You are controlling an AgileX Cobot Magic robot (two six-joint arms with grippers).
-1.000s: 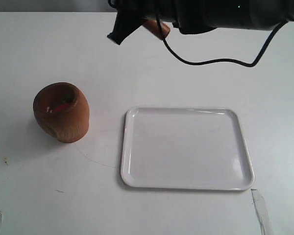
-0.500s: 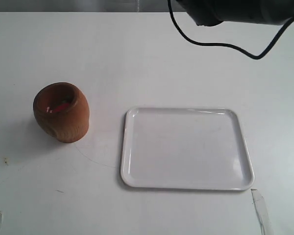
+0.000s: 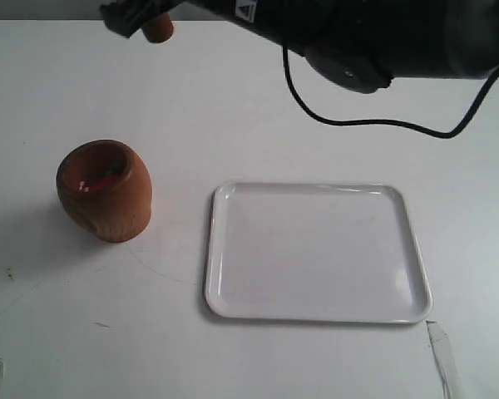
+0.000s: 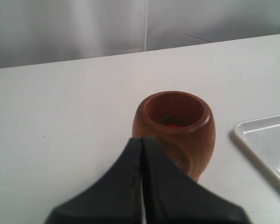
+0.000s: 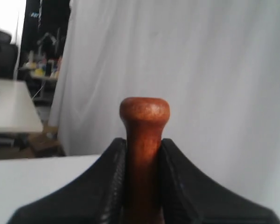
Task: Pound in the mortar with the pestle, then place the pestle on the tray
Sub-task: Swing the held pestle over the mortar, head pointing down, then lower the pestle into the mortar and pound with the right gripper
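Note:
The brown mortar [image 3: 105, 190] stands on the white table left of the white tray [image 3: 316, 309], with red and green bits inside. My right gripper [image 3: 137, 17] reaches across to the far left, high above and behind the mortar, shut on the reddish-brown pestle [image 3: 159, 30]. In the right wrist view the pestle [image 5: 144, 135] stands between the black fingers [image 5: 177, 179] with its knob end sticking out past the right gripper [image 5: 143, 142]. My left gripper [image 4: 143, 140] is shut and empty, just in front of the mortar [image 4: 175, 128]. The left arm is out of the exterior view.
The right arm's black body and cable [image 3: 374, 116] hang over the far side of the table, above the tray. The tray's corner [image 4: 261, 140] shows beside the mortar in the left wrist view. A grey curtain backs the table.
The right arm swung left across the far edge, carrying the pestle from above the tray's far side to a spot behind the mortar. Mortar and tray have not moved.

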